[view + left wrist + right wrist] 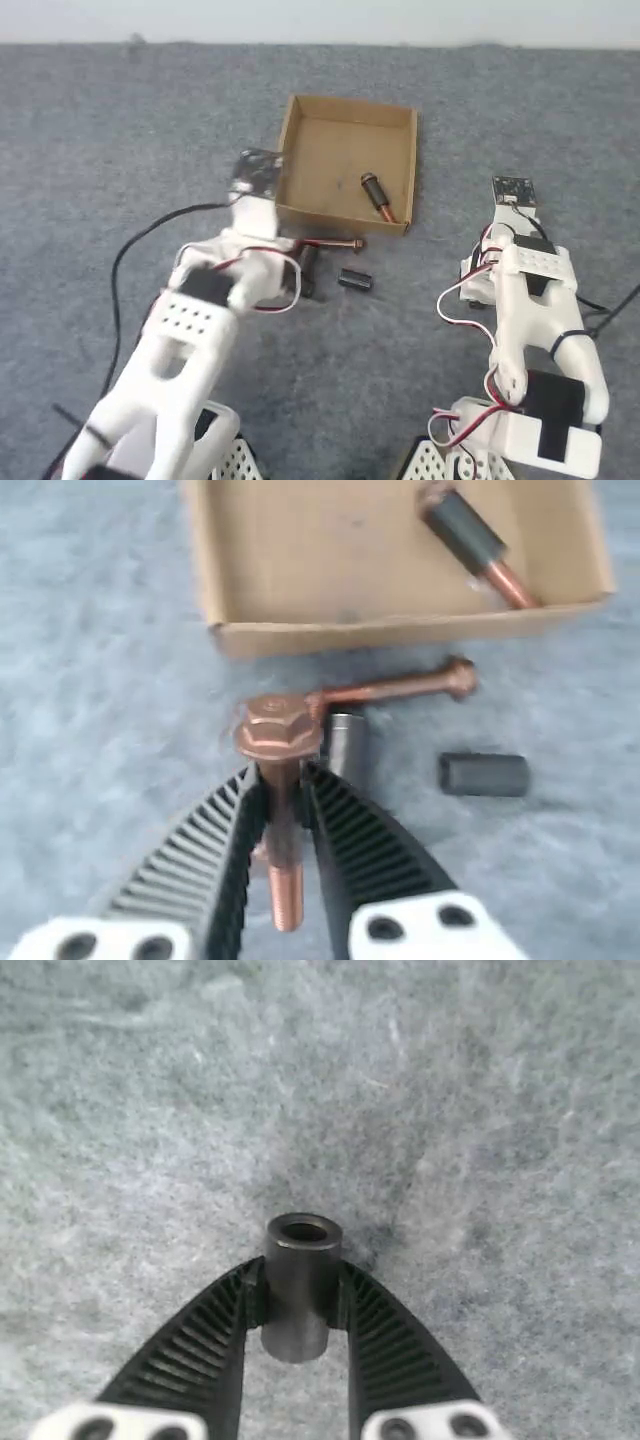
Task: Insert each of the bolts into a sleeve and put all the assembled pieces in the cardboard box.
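Note:
My left gripper (281,777) is shut on a copper bolt (279,735), gripped by its shank, just in front of the cardboard box (300,635). In the high view that gripper (304,272) sits near the box's (296,140) front left corner. One assembled piece (377,196) lies inside the box. A second bolt (336,244) lies on the carpet against the box front, and a dark sleeve (354,279) lies just before it. A grey sleeve (346,742) shows behind the held bolt. My right gripper (300,1272) is shut on a dark sleeve (302,1260), bore end visible, above the carpet.
Grey carpet covers the whole table. The right arm (530,300) stands folded at the right, well apart from the box. A black cable (130,260) runs along the left side of the left arm.

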